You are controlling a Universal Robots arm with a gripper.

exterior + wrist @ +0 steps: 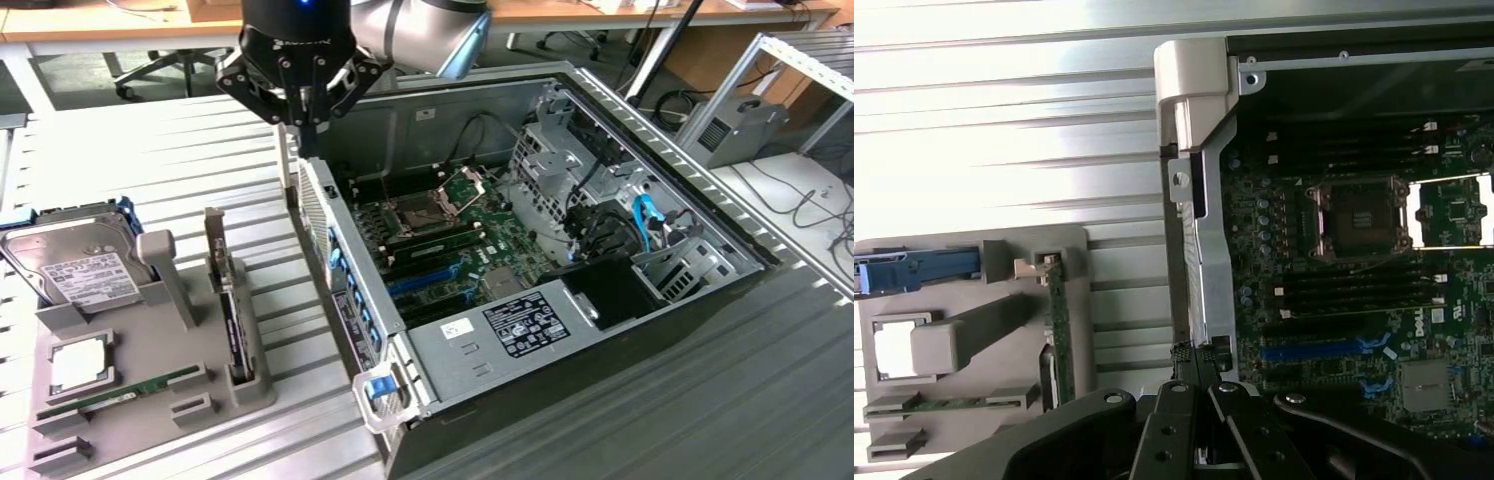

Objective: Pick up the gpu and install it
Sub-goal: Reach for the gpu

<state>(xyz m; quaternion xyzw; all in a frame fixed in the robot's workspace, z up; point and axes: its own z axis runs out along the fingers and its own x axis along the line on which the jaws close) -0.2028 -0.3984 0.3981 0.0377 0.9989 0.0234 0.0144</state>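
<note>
The gpu stands on its edge in a slot of the grey parts holder, its silver bracket end pointing up; it appears as a thin strip, the gpu, in the wrist view. My gripper hangs shut over the near rear wall of the open computer case, with nothing between its fingers. It is well apart from the gpu, towards the exterior view's right and farther back. In the wrist view the gripper sits just above the case wall, next to the motherboard.
On the holder lie a silver hard drive, a CPU and a green RAM stick. The case lies open on its side, showing the CPU socket, blue slots, cables and drive cages. The table top is ribbed metal.
</note>
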